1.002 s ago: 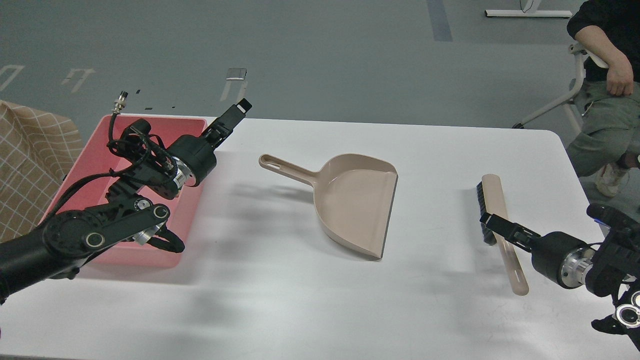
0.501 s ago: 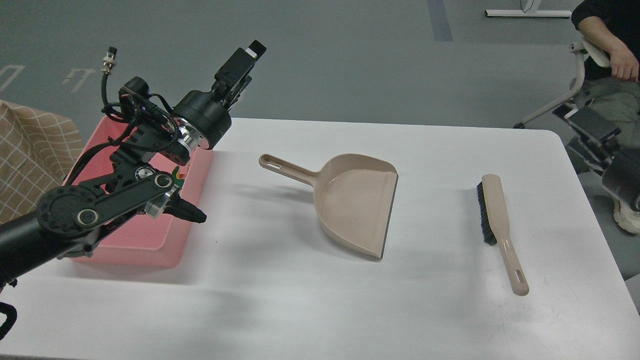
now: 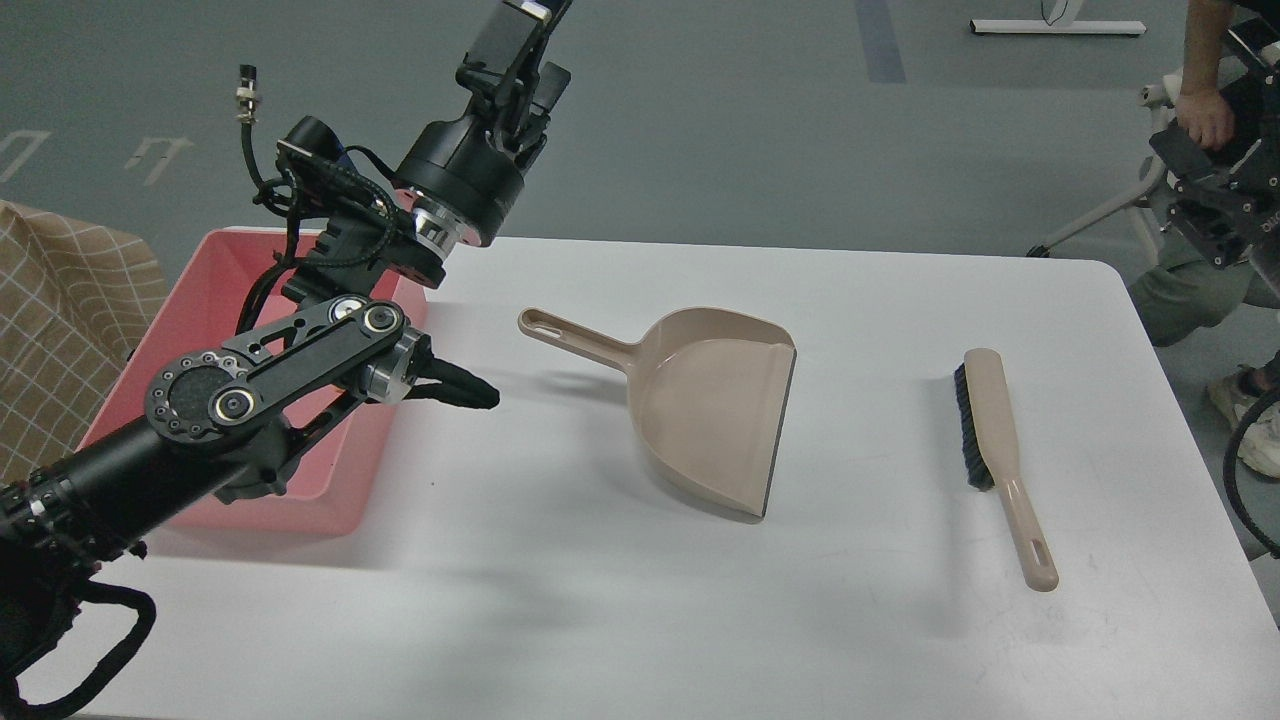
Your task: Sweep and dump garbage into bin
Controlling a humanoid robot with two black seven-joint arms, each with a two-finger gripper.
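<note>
The pink bin (image 3: 215, 275) stands at the table's left end, its inside mostly hidden behind my left arm. The garbage, the bread piece and the sponge, is not in view. The beige dustpan (image 3: 712, 400) lies empty at the table's middle. The brush (image 3: 992, 440) lies to its right. My left gripper (image 3: 520, 30) is raised high above the bin's far right corner, partly cut off by the top edge, with nothing seen in it. My right gripper (image 3: 1190, 170) is lifted off the table at the far right edge, dark and small.
A seated person (image 3: 1205, 120) is beyond the table's right end, close to my right arm. A checked cloth (image 3: 50, 330) lies left of the bin. The white table (image 3: 600, 600) ends just beyond the bin and dustpan.
My left arm has swung up from over the bin to high above its far corner. My right arm has lifted away from the brush handle to the upper right edge.
</note>
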